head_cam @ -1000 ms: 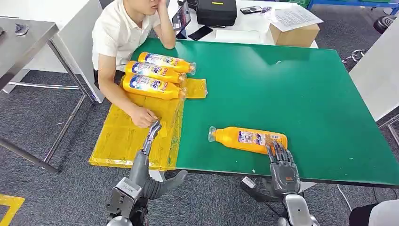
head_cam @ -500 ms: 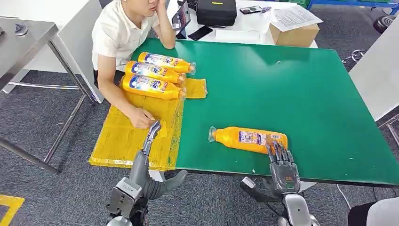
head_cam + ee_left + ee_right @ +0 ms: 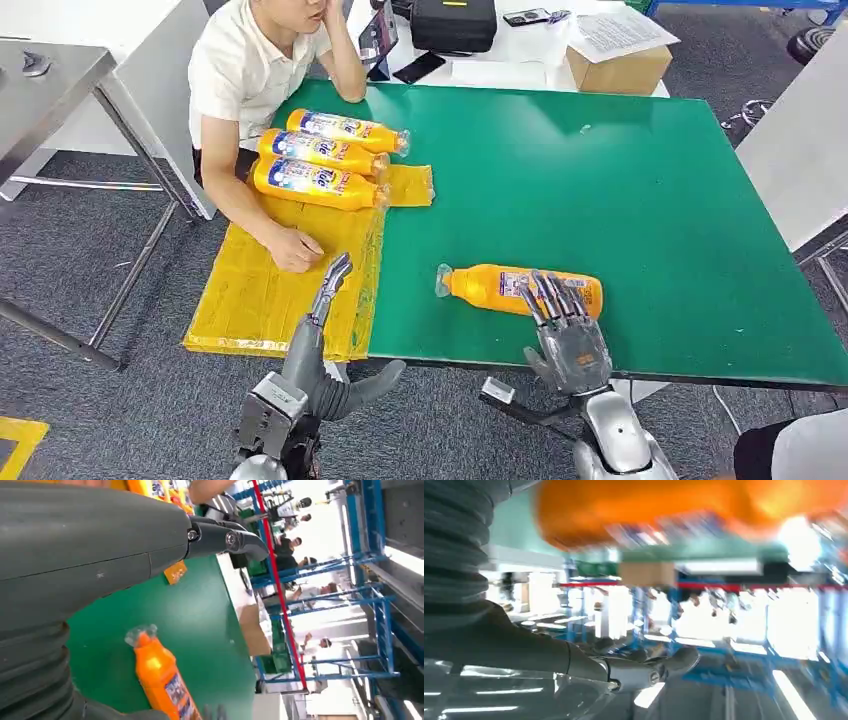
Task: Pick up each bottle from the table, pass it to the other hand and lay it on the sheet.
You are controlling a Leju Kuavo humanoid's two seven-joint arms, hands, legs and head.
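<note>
Head view shows the right hand [image 3: 565, 335] at the near edge of the green tabletop [image 3: 640, 190], its fingers [image 3: 551, 296] spread and reaching over the label end of the lone orange bottle [image 3: 500, 287], which lies on its side with its cap toward the yellow sheet [image 3: 270, 290]. The fingers overlap the bottle's base half, yet I cannot tell whether they touch it; nothing is gripped so far. The left hand [image 3: 325, 345] waits raised beside the sheet's near edge, fingers extended and holding nothing.

To do this pickup well, I judge the right hand should wrap the bottle's body across its width, thumb on the near side, so the round bottle does not roll away. Gripping toward the base would leave the neck half free for the left hand to take at the handover.

Three bottles [image 3: 315, 160] already lie side by side at the sheet's far end, and a person's hand [image 3: 297, 250] rests on the sheet, so the open yellow area nearer the robot looks like the safer landing spot.
</note>
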